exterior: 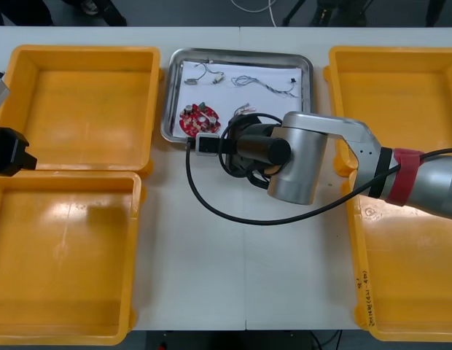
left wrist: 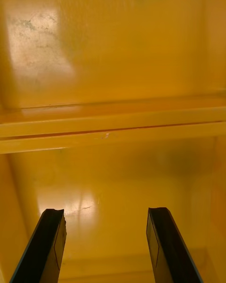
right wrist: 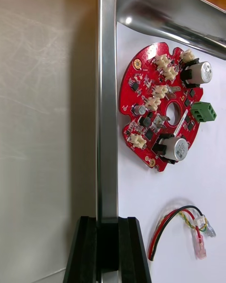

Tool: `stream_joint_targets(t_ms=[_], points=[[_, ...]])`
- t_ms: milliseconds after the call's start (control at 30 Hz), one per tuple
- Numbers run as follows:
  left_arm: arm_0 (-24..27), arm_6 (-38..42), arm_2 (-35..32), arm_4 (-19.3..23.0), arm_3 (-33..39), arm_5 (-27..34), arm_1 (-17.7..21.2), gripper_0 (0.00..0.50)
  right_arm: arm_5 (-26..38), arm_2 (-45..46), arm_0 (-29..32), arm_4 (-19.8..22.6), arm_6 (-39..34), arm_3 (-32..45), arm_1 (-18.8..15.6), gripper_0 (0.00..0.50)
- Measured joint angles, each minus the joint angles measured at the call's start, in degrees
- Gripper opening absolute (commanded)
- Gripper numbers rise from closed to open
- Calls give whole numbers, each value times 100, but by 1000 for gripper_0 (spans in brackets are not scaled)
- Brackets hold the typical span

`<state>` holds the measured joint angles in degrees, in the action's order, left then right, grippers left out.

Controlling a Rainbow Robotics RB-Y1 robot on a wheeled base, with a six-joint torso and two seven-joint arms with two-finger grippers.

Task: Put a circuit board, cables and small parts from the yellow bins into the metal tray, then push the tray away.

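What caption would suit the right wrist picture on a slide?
Right claw pinching the rim of the metal tray, red circuit board inside.

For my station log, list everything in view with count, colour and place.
yellow bins: four, yellow, two at each side of the table
metal tray: one, shiny rim, white inside, between the far bins
circuit board: one, red, in the tray's near-left corner
blue and white cable: one, twisted, tray's far right
red and yellow cable: one, beside the board
thin cable: one, dark, tray's far left
table: one, light, under everything
right gripper: one, black, jaws shut on the tray's near rim
left gripper: one, black, jaws open above the left bins
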<state>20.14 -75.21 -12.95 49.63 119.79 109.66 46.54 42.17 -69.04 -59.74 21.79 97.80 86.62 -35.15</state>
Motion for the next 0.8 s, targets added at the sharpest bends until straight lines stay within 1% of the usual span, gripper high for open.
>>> stream_joint_targets(t_ms=[267, 600, 800], points=[[0, 0, 0, 0, 0, 0, 0, 500, -175, 3, -71, -1, 160, -239, -1, 0], [0, 0, 0, 0, 0, 0, 0, 500, -212, 101, -103, -1, 160, -323, -1, 0], [0, 0, 0, 0, 0, 0, 0, 500, -366, 132, -106, -1, 160, -466, 0, 0]])
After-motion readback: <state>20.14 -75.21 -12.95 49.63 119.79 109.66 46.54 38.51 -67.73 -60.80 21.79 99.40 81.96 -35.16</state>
